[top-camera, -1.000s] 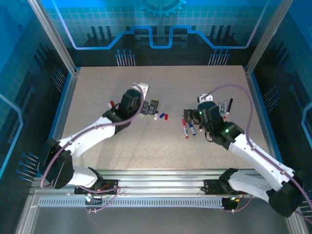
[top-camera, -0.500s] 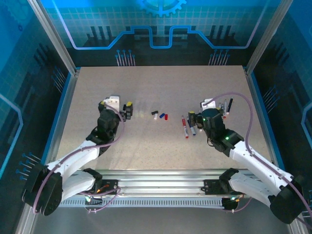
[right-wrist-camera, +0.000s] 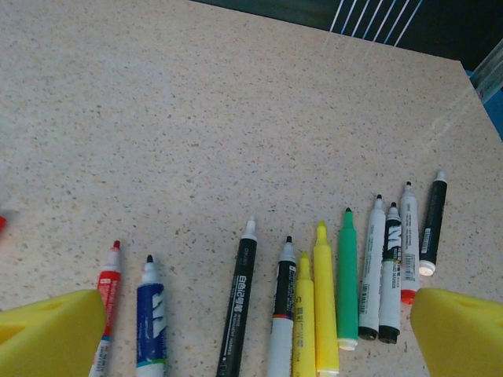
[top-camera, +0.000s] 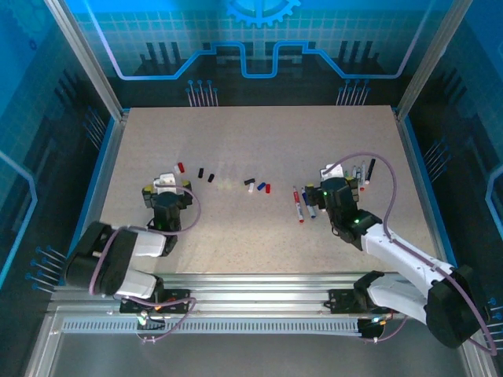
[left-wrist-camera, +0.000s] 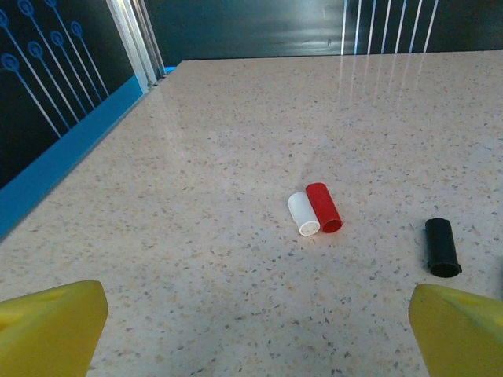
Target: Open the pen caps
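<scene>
Apparently all slim plastic marker pens are uncapped; left gripper and right gripper are spread, empty; withdrawal is called for.

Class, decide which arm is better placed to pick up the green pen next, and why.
Right. The right gripper hangs open facing the green pen; the left gripper faces loose caps instead.

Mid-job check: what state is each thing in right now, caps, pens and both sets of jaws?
left gripper: jaws open, empty
right gripper: jaws open, empty
red cap: off its pen, lying flat, touching the white cap
white cap: off, lying flat
black cap: off, lying flat, apart from the other two
pens: uncapped, tips bare, lying side by side
centre caps: loose, lying in a cluster
</scene>
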